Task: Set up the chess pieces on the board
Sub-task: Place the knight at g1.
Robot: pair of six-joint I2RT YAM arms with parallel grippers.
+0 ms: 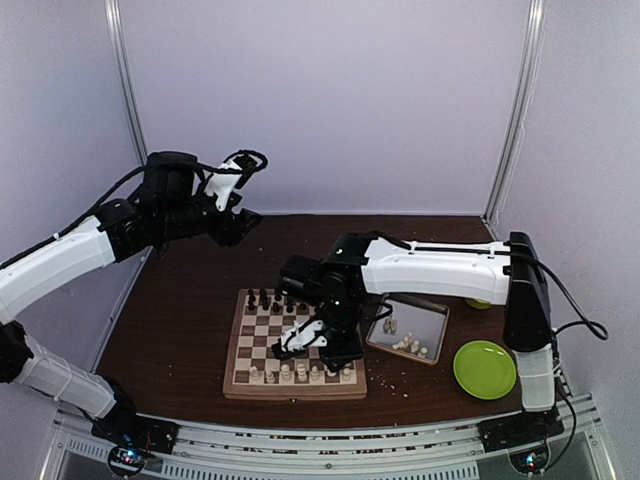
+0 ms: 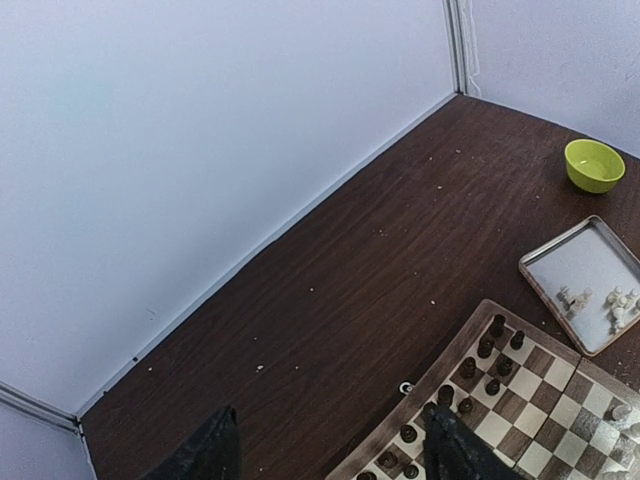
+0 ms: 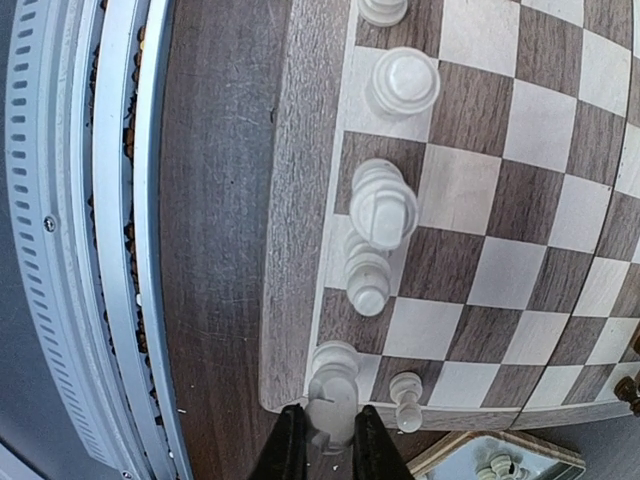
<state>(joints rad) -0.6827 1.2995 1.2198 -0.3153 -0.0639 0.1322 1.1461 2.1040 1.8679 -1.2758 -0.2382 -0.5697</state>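
1. Top external view. The board (image 1: 295,345) is lying on the dark table (image 1: 180,320) at the near middle. Cream chess pieces (image 1: 297,373) are standing along its near row, and dark pieces (image 1: 270,298) are standing along its far row. The right gripper (image 1: 335,350) is reaching down over the board's near right corner; whether its fingers are apart or together cannot be told from here. The left gripper (image 1: 238,225) is hanging raised over the far left of the table, well apart from the board. Just right of the board, a metal tray (image 1: 420,315) is holding several more cream pieces. A green plate (image 1: 485,368) is sitting near the tray, toward the right edge.

2. Left wrist view. The left fingers (image 2: 210,455) are standing wide apart with nothing between them, only bare table below. The board's far corner, with dark pieces on it, is showing at lower right. Beyond it the tray is carrying cream pieces, and a green bowl (image 2: 594,165) is sitting farther off.

3. Right wrist view. The right fingers (image 3: 290,448) are pressing in on both sides of a cream corner piece (image 3: 335,362), which is standing on the board's corner square. A small pawn (image 3: 405,392) is standing just beside it. More cream pieces are lining the same edge row. A metal rail (image 3: 80,200) is running along the table edge.
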